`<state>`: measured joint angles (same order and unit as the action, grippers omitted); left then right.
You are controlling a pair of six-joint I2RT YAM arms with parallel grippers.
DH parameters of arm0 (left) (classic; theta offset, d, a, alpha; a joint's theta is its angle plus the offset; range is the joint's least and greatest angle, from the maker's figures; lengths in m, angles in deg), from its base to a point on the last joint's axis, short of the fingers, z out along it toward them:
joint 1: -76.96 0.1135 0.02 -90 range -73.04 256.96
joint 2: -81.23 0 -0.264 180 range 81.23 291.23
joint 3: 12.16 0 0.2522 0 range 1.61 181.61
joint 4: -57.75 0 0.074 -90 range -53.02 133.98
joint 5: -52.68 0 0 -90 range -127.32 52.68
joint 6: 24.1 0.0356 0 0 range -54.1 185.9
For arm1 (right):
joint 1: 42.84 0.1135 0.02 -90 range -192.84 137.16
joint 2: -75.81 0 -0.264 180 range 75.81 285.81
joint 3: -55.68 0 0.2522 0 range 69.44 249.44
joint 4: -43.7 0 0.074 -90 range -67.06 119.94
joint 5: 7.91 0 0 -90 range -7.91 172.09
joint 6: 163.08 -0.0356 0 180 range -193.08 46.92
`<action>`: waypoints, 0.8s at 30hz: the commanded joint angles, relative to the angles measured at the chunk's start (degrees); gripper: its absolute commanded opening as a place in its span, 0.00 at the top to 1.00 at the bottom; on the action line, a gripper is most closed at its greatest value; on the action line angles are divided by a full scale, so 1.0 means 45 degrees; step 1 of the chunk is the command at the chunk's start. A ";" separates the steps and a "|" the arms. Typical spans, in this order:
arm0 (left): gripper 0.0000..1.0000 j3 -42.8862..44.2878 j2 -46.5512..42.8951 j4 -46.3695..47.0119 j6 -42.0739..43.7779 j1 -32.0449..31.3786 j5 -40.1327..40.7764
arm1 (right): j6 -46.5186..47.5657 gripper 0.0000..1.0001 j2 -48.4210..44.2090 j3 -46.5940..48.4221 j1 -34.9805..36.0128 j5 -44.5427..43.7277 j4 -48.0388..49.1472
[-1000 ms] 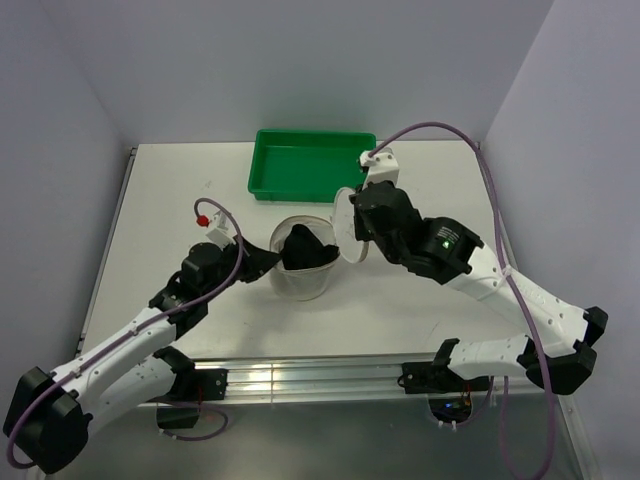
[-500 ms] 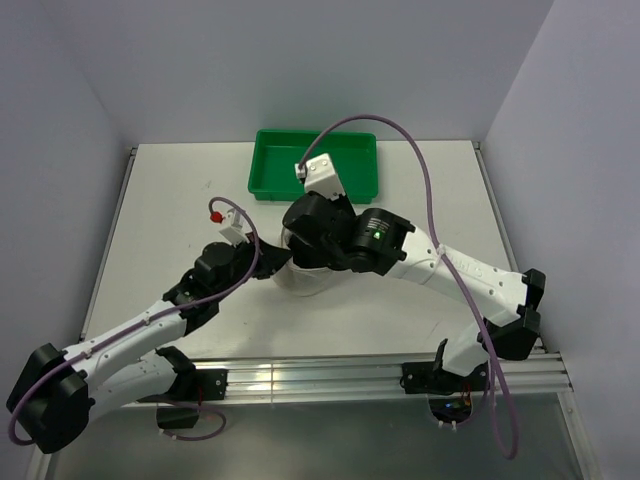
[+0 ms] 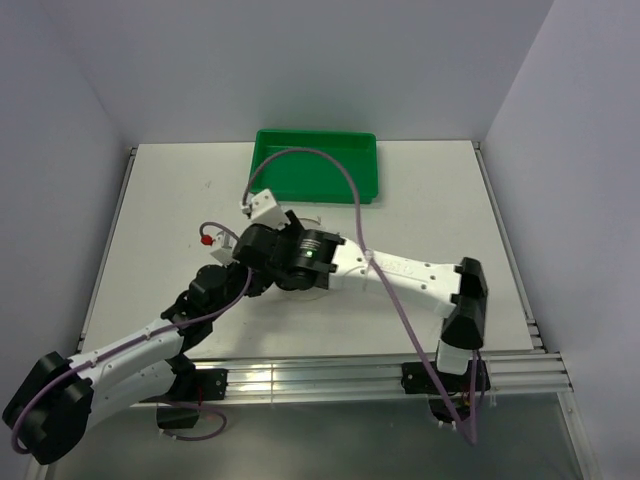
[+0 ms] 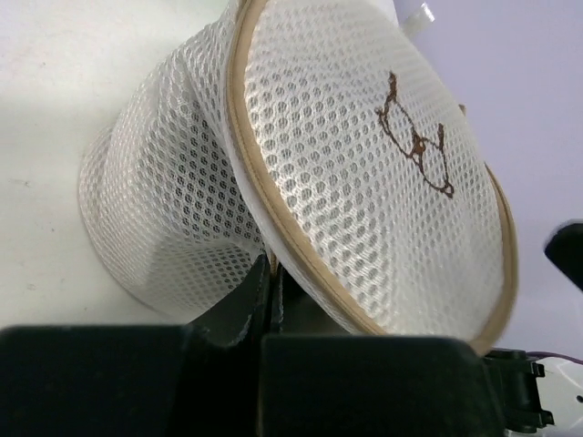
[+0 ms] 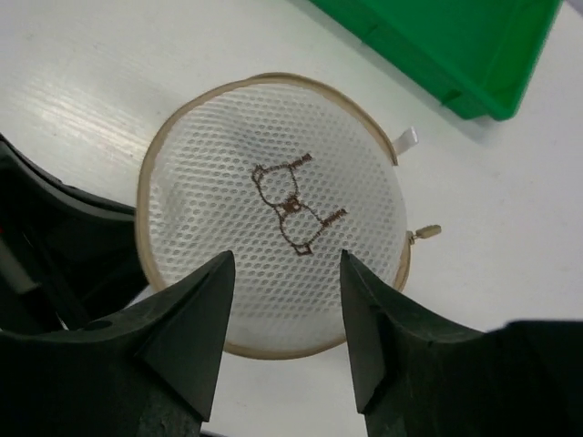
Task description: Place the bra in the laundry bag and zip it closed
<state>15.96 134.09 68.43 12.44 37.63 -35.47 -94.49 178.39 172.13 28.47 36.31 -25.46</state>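
Note:
The laundry bag (image 5: 273, 196) is a white mesh cylinder whose round lid, printed with a brown figure, lies flat over its mouth. Its zip pull (image 5: 424, 233) sticks out at the right of the rim. My right gripper (image 5: 286, 257) hangs open just above the lid, with nothing between its fingers. My left gripper (image 4: 271, 266) is shut on the mesh where the bag's wall (image 4: 164, 218) meets the tan rim. In the top view the right wrist (image 3: 290, 255) covers most of the bag. The bra is hidden.
The green tray (image 3: 320, 165) stands just behind the bag, and its corner (image 5: 455, 45) shows at the upper right of the right wrist view. The right arm stretches across the table's middle to its base (image 3: 460, 340).
The right arm has swung left over the bag and its gripper has opened. The lid has come down over the mouth and hides the black bra. The left gripper stays shut.

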 commanded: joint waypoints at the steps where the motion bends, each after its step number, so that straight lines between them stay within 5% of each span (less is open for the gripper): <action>1: 1.00 -0.0141 -0.0827 0.1052 0.0061 0.0127 0.0370 | -0.0613 0.44 -0.3507 -0.1891 -0.0844 0.0794 0.2145; 5: 1.00 -0.0220 -0.1044 0.0896 0.0120 0.0225 0.0293 | -0.1120 0.58 -0.6463 -0.5489 -0.3165 0.3526 0.4960; 9: 1.00 -0.0162 -0.0947 0.0876 0.0276 0.0264 0.0137 | -0.1491 0.60 -0.7816 -0.7975 -0.6347 0.7021 0.7737; 15: 1.00 0.0112 -0.0985 0.0603 0.0413 0.0283 0.0272 | -0.1919 0.22 -0.6548 -0.8464 -0.8501 1.1282 0.8910; 24: 1.00 0.0405 -0.0809 0.0447 0.0257 0.0459 0.0077 | -0.4107 0.25 -0.5066 -1.0594 -0.9830 1.5835 1.3031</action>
<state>15.12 130.90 69.31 12.71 39.20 -34.92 -108.72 154.22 124.46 -14.70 97.20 22.28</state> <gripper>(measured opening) 0.021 0.759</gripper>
